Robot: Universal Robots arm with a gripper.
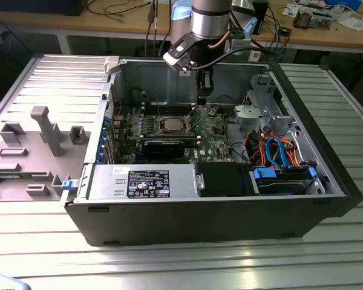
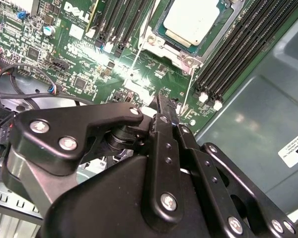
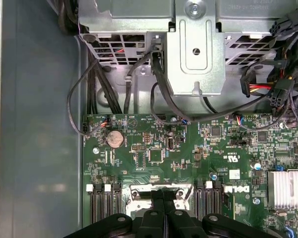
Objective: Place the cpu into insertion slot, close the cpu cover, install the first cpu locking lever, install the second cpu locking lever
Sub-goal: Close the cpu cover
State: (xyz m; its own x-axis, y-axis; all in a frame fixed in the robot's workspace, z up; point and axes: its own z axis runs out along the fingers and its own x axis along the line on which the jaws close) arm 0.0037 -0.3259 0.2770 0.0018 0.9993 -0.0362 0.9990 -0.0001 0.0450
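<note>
Although the exterior view looks on from well back, we can see the cpu (image 1: 171, 125) lying flat in the insertion slot (image 1: 161, 121) on the green circuit board (image 1: 218, 136). We therefore judge the first step done. The gripper (image 1: 204, 90) hangs over the board, just to the exterior view's right of the slot. From here we cannot settle whether the levers are latched.

In the second wrist view the chip's silver top sits level. A metal frame, which we take for the cpu cover (image 2: 171, 49), lies around it and does not stand up, so the cover looks closed to us. A thin wire lever (image 2: 189, 91) runs beside the slot, and we cannot tell whether it is hooked down. The jaws are together with nothing between them that we can make out, and their tip is near the slot's corner. The picture's edge cuts off part of the chip, and the gripper's body hides the board beneath it.

In the first wrist view the jaws again sit pressed together. The slot's silver edge lies just past their tip, and the gripper's body covers the rest of the socket.
</note>
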